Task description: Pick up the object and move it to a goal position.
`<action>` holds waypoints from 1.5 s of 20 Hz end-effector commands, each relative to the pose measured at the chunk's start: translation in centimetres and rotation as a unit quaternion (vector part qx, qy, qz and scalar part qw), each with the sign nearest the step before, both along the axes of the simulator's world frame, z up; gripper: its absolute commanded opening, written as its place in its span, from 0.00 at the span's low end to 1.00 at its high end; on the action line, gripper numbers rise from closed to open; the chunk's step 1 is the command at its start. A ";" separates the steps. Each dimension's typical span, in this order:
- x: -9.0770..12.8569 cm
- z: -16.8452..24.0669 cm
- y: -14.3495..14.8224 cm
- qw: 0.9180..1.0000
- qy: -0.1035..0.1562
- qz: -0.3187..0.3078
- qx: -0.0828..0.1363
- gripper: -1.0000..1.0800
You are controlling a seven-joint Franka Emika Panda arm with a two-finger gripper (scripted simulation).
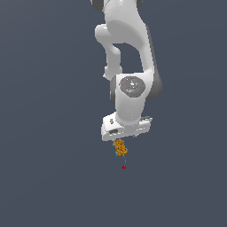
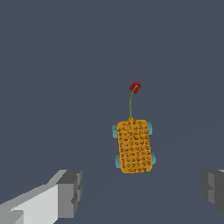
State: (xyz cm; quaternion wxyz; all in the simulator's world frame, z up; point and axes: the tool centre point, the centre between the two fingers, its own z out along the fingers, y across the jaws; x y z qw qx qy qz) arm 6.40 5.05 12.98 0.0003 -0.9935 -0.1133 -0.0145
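Note:
The object [image 1: 119, 147] is a tiny orange bumpy oblong with light-blue specks at its corners. A thin greenish line runs from it to a small red dot [image 1: 123, 166]. It sits just under the white hand of my gripper [image 1: 121, 140] in the exterior view. In the wrist view the object [image 2: 134, 146] lies on the grey ground ahead of the gap between my fingers, slightly tilted, with the red dot [image 2: 135, 87] on its far side. My gripper [image 2: 141, 189] is open wide and empty. One grey fingertip [image 2: 70, 192] and the other [image 2: 214, 190] show apart from the object.
A plain dark grey-blue ground [image 1: 44, 177] fills both views. The white arm [image 1: 128, 53] rises from above the hand to the top of the exterior view. No other objects or goal marker show.

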 end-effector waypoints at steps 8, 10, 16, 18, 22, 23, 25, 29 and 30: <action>2.3 -5.1 -0.5 0.999 0.011 0.038 -0.002 0.96; 2.5 -5.7 -0.5 0.999 0.013 0.042 -0.002 0.96; 2.8 -6.5 -0.6 0.999 0.014 0.047 -0.003 0.96; 2.7 -6.4 -0.6 0.999 0.015 0.046 -0.003 0.96; 2.7 -7.4 -0.6 0.999 0.015 0.047 -0.003 0.96; 2.7 -7.8 -0.6 0.999 0.015 0.047 -0.003 0.96; 2.7 -8.9 -0.6 0.999 0.014 0.047 -0.003 0.96; 2.6 -10.9 -0.6 0.999 0.014 0.047 -0.003 0.96; 2.6 -11.2 -0.6 0.999 0.014 0.047 -0.003 0.96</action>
